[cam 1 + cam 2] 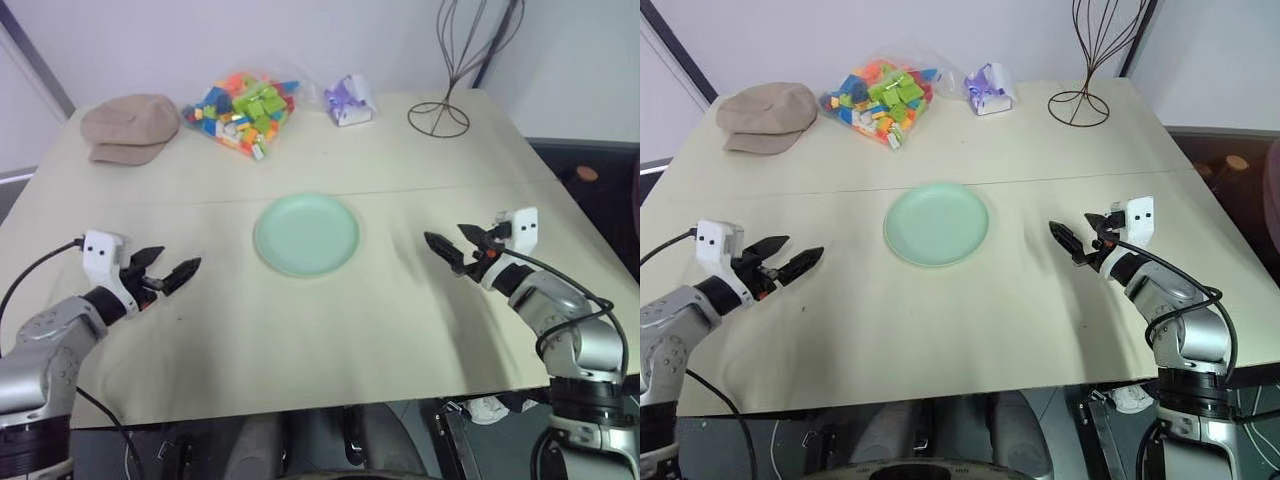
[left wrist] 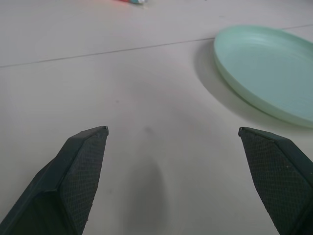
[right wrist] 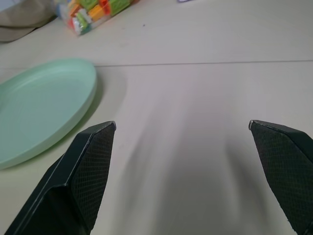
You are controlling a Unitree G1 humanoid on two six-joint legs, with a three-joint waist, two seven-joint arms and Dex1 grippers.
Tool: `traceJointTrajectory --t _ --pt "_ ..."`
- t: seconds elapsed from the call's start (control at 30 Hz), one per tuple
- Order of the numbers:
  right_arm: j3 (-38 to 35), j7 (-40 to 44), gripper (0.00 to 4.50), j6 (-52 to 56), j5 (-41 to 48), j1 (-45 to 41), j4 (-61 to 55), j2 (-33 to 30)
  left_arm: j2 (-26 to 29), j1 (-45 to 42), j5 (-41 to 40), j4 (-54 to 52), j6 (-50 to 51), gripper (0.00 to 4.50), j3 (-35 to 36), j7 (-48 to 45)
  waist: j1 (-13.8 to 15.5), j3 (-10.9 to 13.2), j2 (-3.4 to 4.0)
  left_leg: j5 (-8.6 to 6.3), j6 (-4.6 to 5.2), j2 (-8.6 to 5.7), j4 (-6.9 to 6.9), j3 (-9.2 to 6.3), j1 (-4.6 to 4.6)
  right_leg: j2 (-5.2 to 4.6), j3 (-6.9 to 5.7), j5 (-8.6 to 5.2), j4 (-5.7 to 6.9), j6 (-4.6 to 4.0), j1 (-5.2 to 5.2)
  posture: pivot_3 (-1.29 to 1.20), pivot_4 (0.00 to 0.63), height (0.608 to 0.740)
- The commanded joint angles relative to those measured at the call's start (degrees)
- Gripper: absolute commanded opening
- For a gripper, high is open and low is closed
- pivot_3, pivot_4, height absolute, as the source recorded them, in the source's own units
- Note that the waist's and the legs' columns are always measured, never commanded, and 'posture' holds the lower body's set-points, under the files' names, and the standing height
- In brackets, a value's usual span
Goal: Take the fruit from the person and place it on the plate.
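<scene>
**Both claws waiting, plate bare, no fruit in sight yet**

I see the plate (image 1: 306,233) lying bare at the middle of the table (image 1: 330,330), with my left claw (image 1: 172,269) and right claw (image 1: 446,247) spread wide and holding nothing, one on either side of it. I cannot spot the fruit or the person. I judge a citrus firm, light and smooth-skinned, so I would pinch it across its widest middle.

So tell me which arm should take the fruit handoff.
No fruit or person is in sight yet, so it's a toss-up. The left gripper and right gripper are both open and empty, on either side of the plate.
</scene>
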Motion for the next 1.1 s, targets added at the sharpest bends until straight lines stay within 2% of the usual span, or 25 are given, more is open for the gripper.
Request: traceJointTrajectory --t 0.03,0.3,1.1 --pt "-0.95 1.17 4.46 0.49 1.46 0.04 -3.18 -1.07 0.63 -2.01 0.03 -0.85 -1.6 4.5 1.28 0.93 -0.05 0.0 0.0 0.0 0.0 -0.01 0.01 0.01 0.01 0.0 0.01 0.0 0.0 0.0 0.01 0.0 0.15 0.74" --pt "-1.33 0.4 4.46 0.71 1.73 2.26 -5.45 -0.67 0.89 -3.13 1.43 0.67 -2.9 4.5 -0.19 0.65 -0.29 0.0 0.0 0.0 0.0 0.0 -0.01 0.02 0.01 0.06 0.02 0.09 -0.01 0.21 0.01 0.0 0.15 0.74" --pt "-1.33 -1.69 4.46 -0.99 1.08 3.42 -6.3 0.59 2.03 -5.79 2.22 2.64 -3.61 4.5 -1.4 -0.73 -0.19 0.0 -0.01 0.0 0.0 0.0 -0.01 0.02 0.0 0.05 0.01 0.01 -0.01 0.07 0.01 0.0 0.15 0.74"
